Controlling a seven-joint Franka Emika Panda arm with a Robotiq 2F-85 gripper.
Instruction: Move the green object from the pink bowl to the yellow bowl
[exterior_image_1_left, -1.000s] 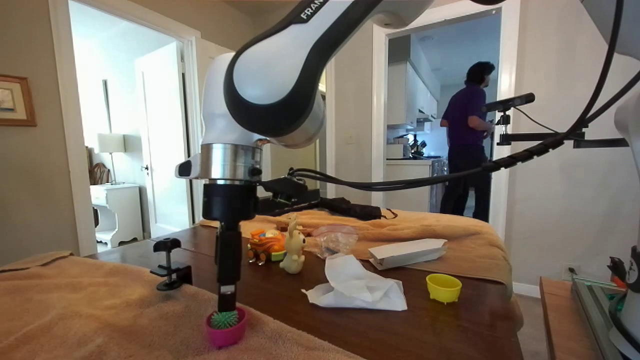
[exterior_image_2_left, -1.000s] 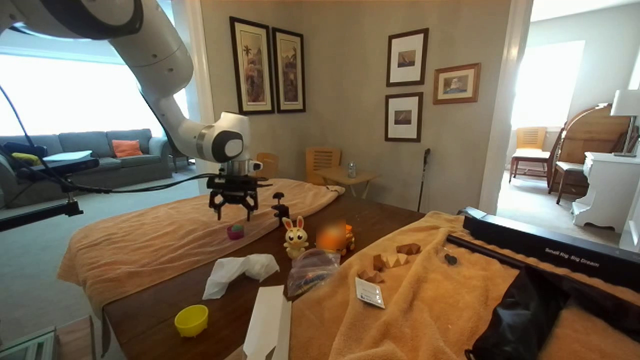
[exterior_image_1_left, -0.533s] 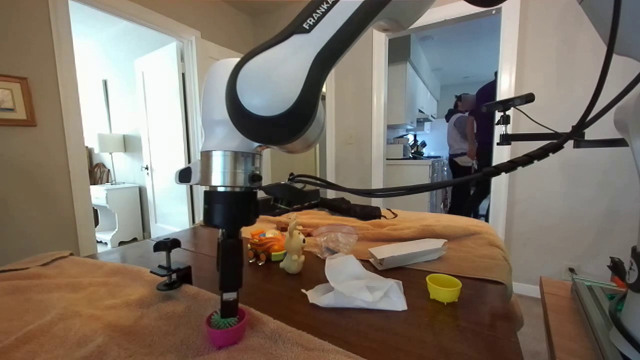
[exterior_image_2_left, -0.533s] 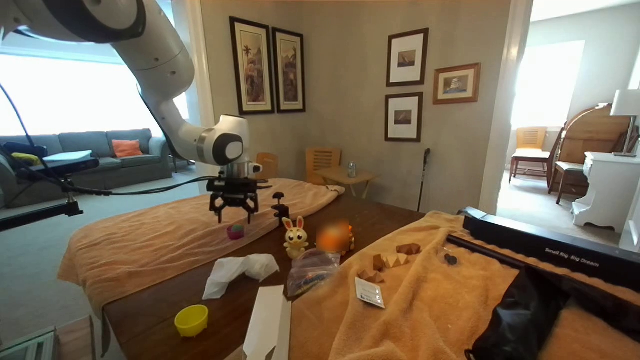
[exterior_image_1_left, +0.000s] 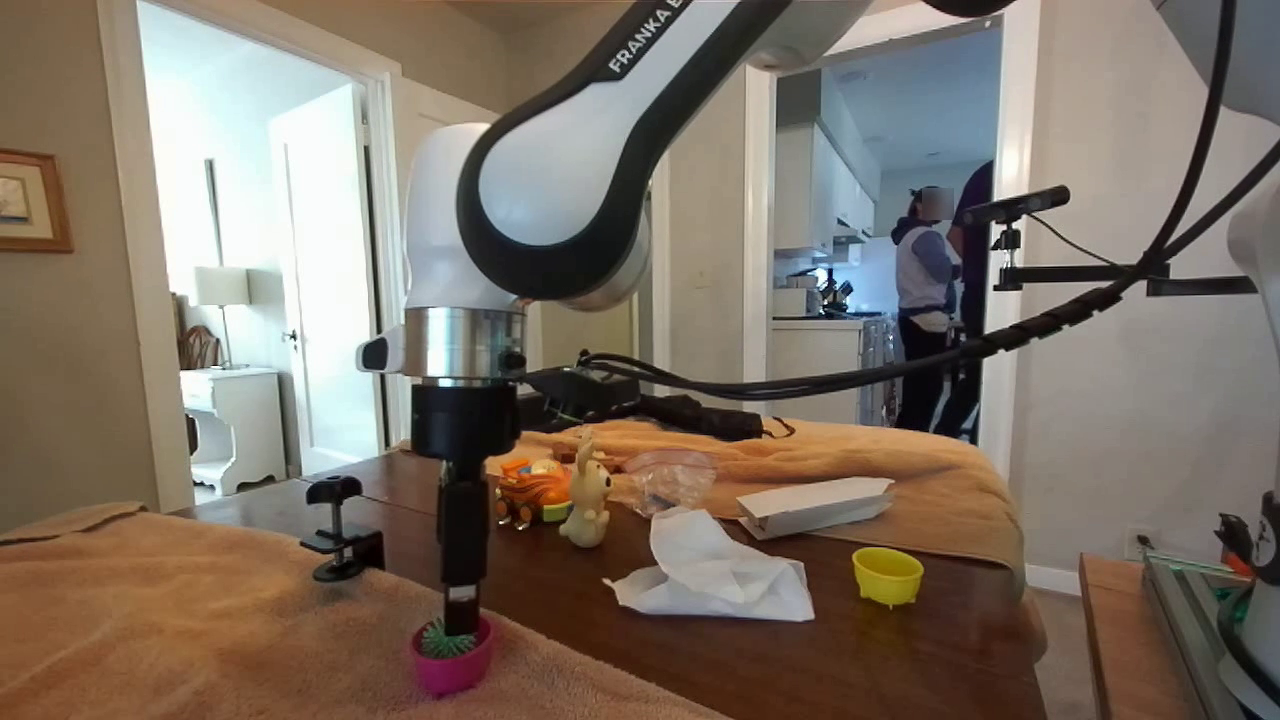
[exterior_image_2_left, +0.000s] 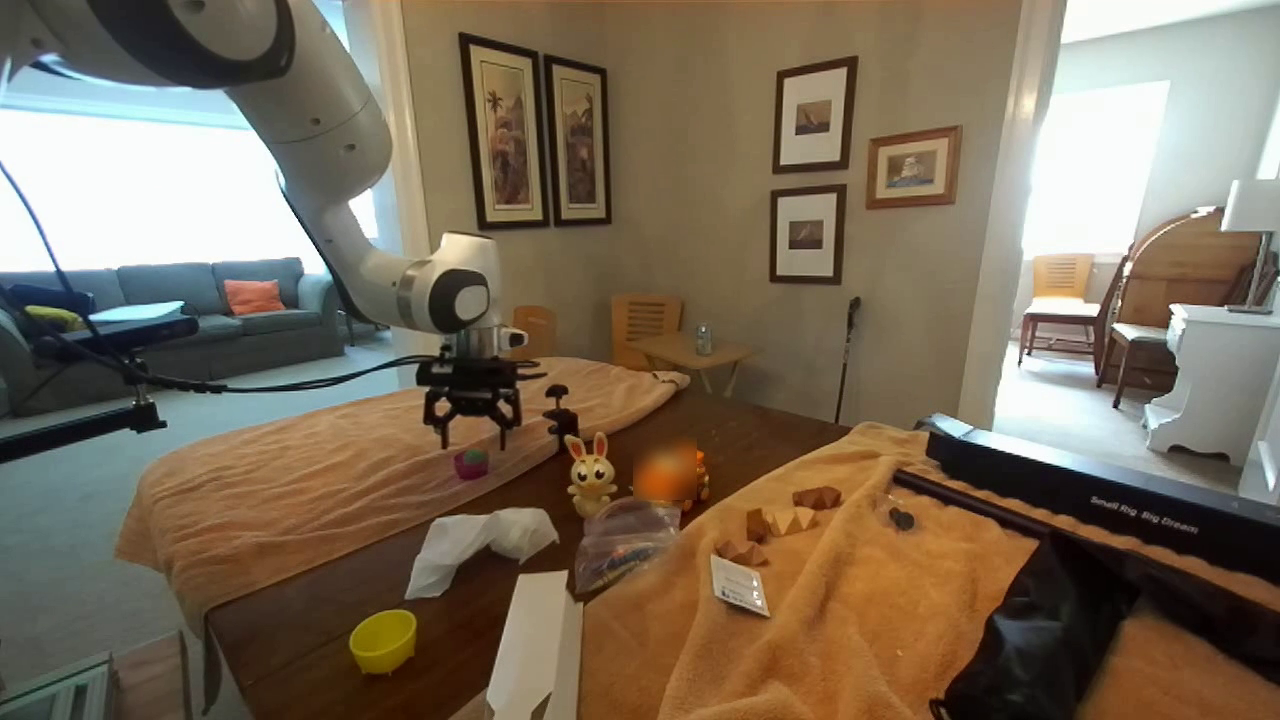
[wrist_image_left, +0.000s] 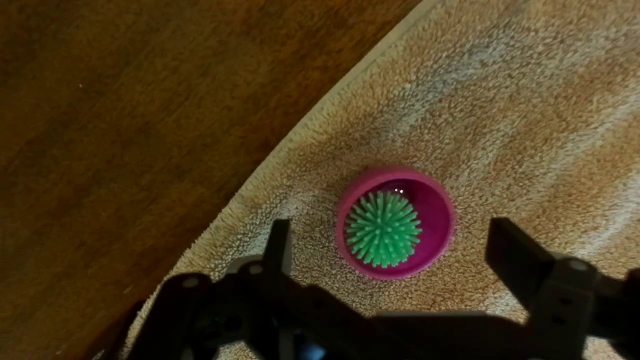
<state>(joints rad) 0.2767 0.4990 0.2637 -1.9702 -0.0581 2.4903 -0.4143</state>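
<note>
Over orange towelling (wrist_image_left: 540, 140), we hold our black hand (exterior_image_2_left: 474, 443) unclenched above a spiky green ball (wrist_image_left: 383, 230) in a round magenta plastic bowl (wrist_image_left: 434, 222).

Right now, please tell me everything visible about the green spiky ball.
The green ball is round, covered with thin, blunt spikes, and looks rubbery. It sits inside the pink bowl, off-centre, apparently against the wall at left in the wrist view. The open gripper seems not to touch it. Its underside is hidden.
</note>
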